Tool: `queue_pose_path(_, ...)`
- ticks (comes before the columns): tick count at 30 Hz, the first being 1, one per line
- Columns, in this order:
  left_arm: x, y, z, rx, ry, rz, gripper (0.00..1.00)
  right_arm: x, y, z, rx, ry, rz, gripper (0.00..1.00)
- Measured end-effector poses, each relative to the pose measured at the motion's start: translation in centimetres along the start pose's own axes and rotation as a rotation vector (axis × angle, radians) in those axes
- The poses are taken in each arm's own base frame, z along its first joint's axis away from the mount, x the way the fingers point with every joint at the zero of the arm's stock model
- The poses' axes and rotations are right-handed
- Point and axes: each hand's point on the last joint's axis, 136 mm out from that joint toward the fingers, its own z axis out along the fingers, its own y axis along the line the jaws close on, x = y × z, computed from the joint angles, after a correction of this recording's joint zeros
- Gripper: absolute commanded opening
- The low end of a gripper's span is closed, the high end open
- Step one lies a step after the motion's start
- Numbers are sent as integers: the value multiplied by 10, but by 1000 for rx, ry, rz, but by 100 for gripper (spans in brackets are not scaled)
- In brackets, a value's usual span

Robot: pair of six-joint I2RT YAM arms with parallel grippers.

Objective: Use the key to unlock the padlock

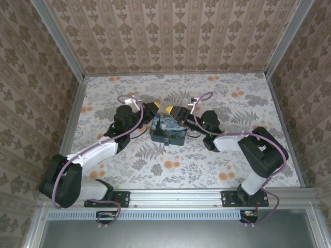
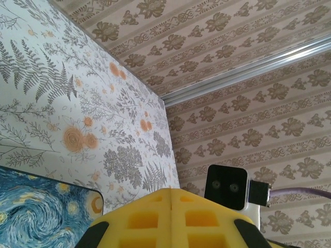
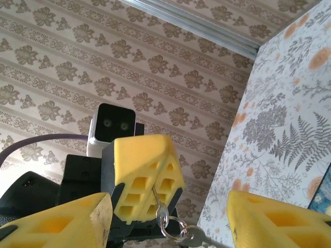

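Top view: left arm (image 1: 98, 150) rises from its base at bottom left, with the white link running up and right and the wrist bent in toward centre. Left tool (image 1: 153, 107) sits over the far left corner of the painted box (image 1: 168, 130). Right arm (image 1: 232, 140) mirrors it: elbow folded out to the right, forearm running left. Right tool (image 1: 170, 110) is over the box's far edge, tip to tip with the left one and very near it. Padlock (image 1: 168, 142) is a tiny dark body at the box's near edge, on the side facing my bases. It's too small to tell whether it hangs off the box or lies on the table (image 1: 232, 165).

Left wrist: my yellow fingers (image 2: 139, 222) are pressed together with the seam shut. A box corner shows at lower left, table beyond it. The right wrist's camera (image 2: 226, 186) looks back at me.

Right wrist: my right fingers (image 3: 57, 225) stand wide apart with nothing between the pads, so that tool is released. Beyond the gap, the left tool is clenched on the key (image 3: 155, 199), a thin metal strip coming out of the seam. A ring (image 3: 173, 227) hangs below it.
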Motion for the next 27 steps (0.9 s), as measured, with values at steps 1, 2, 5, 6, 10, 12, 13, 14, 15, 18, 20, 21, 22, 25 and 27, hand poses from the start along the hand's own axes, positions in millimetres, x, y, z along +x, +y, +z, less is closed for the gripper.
queue_pose_path(1, 0, 0, 0, 1, -2, -2, 0, 1, 1, 1, -5, 2, 0, 61)
queue_pose_path(2, 0, 1, 0, -1, -4, -4, 0, 2, 2, 2, -11, 3, -1, 61)
queue_pose_path(5, -1, 3, -1, -6, -9, -7, 0, 6, 0, 4, -11, 12, 7, 60)
queue_pose_path(6, 0, 3, -1, -6, -9, -7, 0, 8, -1, 5, -11, 16, 11, 59)
queue_pose_path(10, 0, 4, -1, -7, -10, -7, 0, 14, -3, 8, -11, 29, 27, 58)
queue_pose_path(12, 0, 4, -1, -8, -12, -7, 0, 17, -2, 10, -16, 35, 28, 56)
queue_pose_path(13, 0, 4, -1, -8, -12, -7, 0, 18, -1, 11, -20, 37, 28, 56)
queue_pose_path(14, 0, 4, -1, -8, -12, -7, 0, 19, 0, 12, -24, 39, 27, 55)
queue_pose_path(15, 0, 4, -1, -8, -12, -7, 0, 20, 1, 13, -28, 41, 27, 54)
queue_pose_path(18, 0, 6, -1, -11, -14, -8, 0, 22, 3, 15, -35, 45, 25, 51)
queue_pose_path(20, 1, 8, -1, -15, -14, -9, 0, 23, 3, 16, -36, 47, 26, 50)
queue_pose_path(21, 1, 8, -2, -16, -15, -9, 0, 23, 3, 16, -36, 48, 28, 48)
queue_pose_path(22, 1, 9, -2, -17, -15, -9, 0, 24, 3, 16, -36, 50, 29, 47)
queue_pose_path(25, 1, 9, -2, -18, -15, -9, 0, 24, 0, 18, -32, 51, 31, 45)
queue_pose_path(27, 1, 9, -2, -18, -17, -9, 0, 25, -1, 19, -31, 54, 33, 42)
